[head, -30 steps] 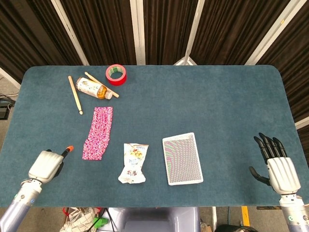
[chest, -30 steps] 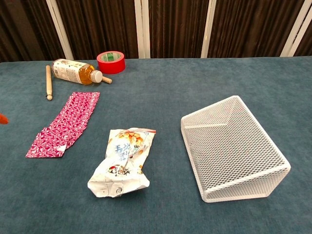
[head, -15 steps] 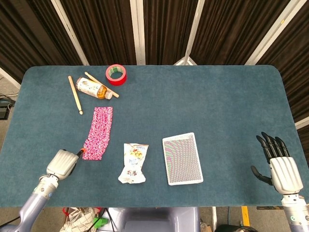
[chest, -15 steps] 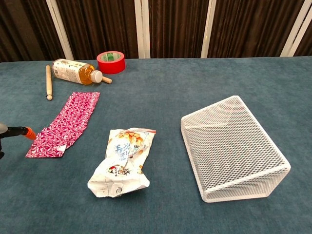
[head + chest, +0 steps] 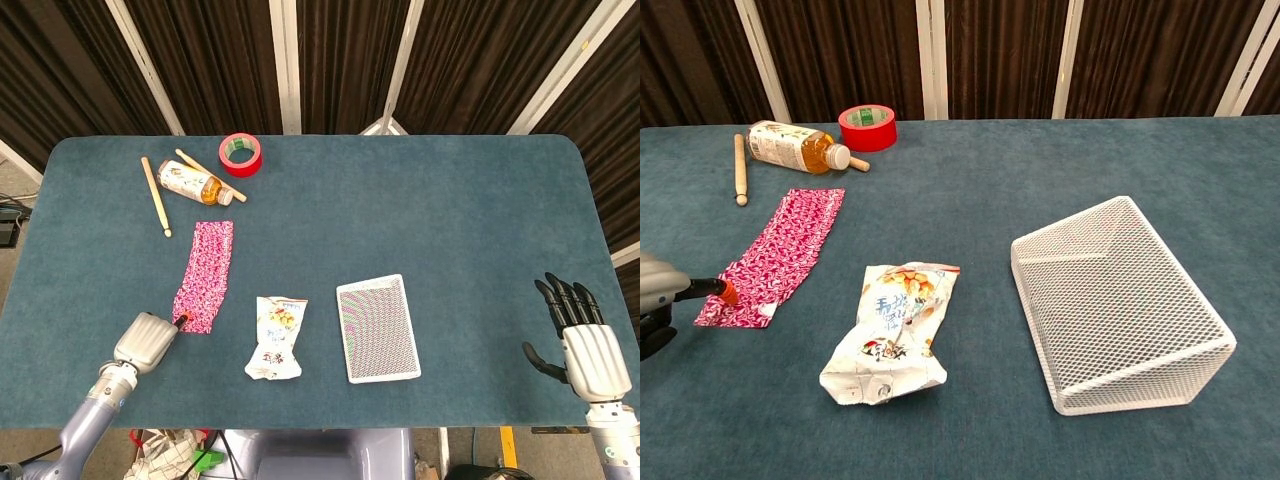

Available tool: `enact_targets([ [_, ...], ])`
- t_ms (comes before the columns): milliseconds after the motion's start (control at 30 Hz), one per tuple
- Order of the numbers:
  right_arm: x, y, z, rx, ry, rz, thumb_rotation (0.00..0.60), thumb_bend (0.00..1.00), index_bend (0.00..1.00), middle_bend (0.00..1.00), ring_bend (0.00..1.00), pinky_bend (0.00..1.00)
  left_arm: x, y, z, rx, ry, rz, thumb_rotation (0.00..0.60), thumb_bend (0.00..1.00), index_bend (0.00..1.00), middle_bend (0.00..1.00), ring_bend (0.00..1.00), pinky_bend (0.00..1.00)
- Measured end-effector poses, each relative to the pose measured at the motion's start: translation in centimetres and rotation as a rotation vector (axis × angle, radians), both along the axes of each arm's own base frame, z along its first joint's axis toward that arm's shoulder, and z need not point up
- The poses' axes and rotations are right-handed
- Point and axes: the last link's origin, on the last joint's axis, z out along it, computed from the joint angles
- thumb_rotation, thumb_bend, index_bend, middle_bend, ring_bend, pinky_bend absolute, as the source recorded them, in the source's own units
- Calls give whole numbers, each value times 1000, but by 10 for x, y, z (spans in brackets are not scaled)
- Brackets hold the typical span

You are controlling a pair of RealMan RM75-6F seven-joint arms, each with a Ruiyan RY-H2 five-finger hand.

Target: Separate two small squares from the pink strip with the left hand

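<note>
The pink patterned strip [image 5: 205, 272] lies flat on the blue table, left of centre, running from far to near; the chest view shows the strip [image 5: 780, 250] too. My left hand [image 5: 147, 341] sits at the strip's near end with its back up. An orange-tipped finger [image 5: 726, 292] reaches out and touches the strip's near left corner, and nothing is held. Most of that hand is cut off at the chest view's left edge. My right hand [image 5: 582, 340] hovers at the table's near right corner with its fingers spread and nothing in it.
A crumpled snack bag [image 5: 890, 335] lies just right of the strip's near end. A white wire basket [image 5: 1118, 300] lies on its side in the middle. A drink bottle [image 5: 195, 184], two wooden sticks [image 5: 155, 196] and a red tape roll [image 5: 240, 153] sit at the far left.
My left hand has moved right, from the table's left edge to the strip's near end, and its orange fingertip now touches the strip. The right hand has drifted slightly right.
</note>
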Motion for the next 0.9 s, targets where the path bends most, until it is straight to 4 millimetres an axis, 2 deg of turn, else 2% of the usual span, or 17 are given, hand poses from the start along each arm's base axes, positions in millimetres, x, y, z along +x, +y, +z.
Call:
enact_targets([
  [300,0,0,2,-3,-7,0,600,311,0,39,87,67,3,-13,-1,-27,15,-14,600,797,192,857,704,498],
  [600,0,1,2,0,-17,2,600,311,0,39,87,67,1,-37,5,-46,73,6,600,799,193,860,705,507],
  [900,-1,1,2,-1,-18,1,600,311,0,39,87,67,9,-57,11,-67,94,11,600,799,193,860,705,507],
])
